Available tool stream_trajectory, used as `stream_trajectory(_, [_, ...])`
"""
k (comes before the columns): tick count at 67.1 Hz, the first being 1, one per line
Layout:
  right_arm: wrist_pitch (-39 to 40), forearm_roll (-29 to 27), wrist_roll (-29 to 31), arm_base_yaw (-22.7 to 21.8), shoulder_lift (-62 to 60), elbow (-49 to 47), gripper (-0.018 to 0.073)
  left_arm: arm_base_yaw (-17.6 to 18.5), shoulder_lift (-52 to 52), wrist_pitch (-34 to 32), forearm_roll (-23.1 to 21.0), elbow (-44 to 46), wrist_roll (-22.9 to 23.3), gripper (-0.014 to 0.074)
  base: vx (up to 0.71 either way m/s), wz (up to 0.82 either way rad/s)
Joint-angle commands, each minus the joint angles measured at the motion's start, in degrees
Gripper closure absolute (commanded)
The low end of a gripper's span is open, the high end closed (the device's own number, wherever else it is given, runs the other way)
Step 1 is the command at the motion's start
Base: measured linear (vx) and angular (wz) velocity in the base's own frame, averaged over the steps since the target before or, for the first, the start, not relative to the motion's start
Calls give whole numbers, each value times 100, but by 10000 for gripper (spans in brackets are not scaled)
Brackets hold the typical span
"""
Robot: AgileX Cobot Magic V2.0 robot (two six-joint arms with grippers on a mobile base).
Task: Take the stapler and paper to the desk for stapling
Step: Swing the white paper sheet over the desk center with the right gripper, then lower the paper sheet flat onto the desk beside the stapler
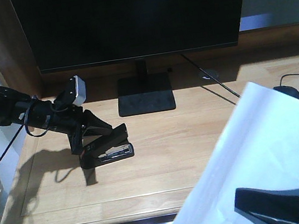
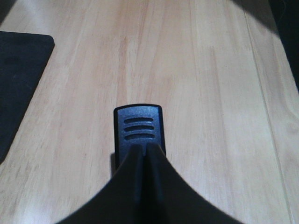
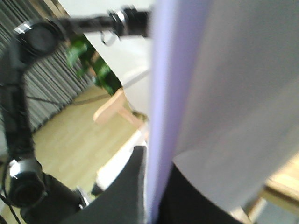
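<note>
Left gripper point(image 1: 92, 134), fingers pressed together on the rear of the stapler point(image 1: 111, 146), which sits over the left half of the desk point(image 1: 173, 159); contact with the wood cannot be told. Right gripper point(image 3: 152, 186), largely cut off at the frame edge, is clamped on the paper point(image 1: 267, 145), held tilted over the desk's front right corner; the paper's lower edge is out of frame and the wrist view is blurred.

Left arm point(image 1: 20, 111): black, rounded joints, left of monitor stand point(image 1: 145, 93).
Wrist camera point(image 1: 77, 90): silver-grey box.
Cable point(image 1: 4, 153): 1 thin black loop.
Right gripper point(image 1: 247, 201): matte black, wedge-shaped fingers point(image 3: 131, 186).
</note>
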State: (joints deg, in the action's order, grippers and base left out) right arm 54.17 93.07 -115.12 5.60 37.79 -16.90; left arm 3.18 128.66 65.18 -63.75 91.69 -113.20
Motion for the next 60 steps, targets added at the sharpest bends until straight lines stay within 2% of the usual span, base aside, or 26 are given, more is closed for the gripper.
stream_trajectory(1, [123,-91,-25,-1,521,-361,564,21,-344,207,-383,127,57,603,0,0])
stream_trajectory(22, [564,-61,257,14,2499,-1120,564,21,-344,207,-383,127,57,603,0,0])
stream_trajectory(26, [554,-61,265,168,2828,-1324,564,21,-344,207,-383,127,57,603,0,0])
stream_trajectory(31, [482,-37,292,577,3230,-1589,564,21,-344,207,-383,127,57,603,0,0])
stream_trajectory(38, [254,-12,312,1301,3744,-2107,564,21,-344,207,-383,127,57,603,0,0])
stream_trajectory(44, [78,-12,234,1615,4070,-2482,564,21,-344,207,-383,127,57,603,0,0])
stream_trajectory(52, [-389,6,84,1746,4422,-2731,564,21,-344,207,-383,127,57,603,0,0])
stream_trajectory(60, [-1305,149,-54,1749,4738,-2750,564,21,-344,207,-383,127,57,603,0,0])
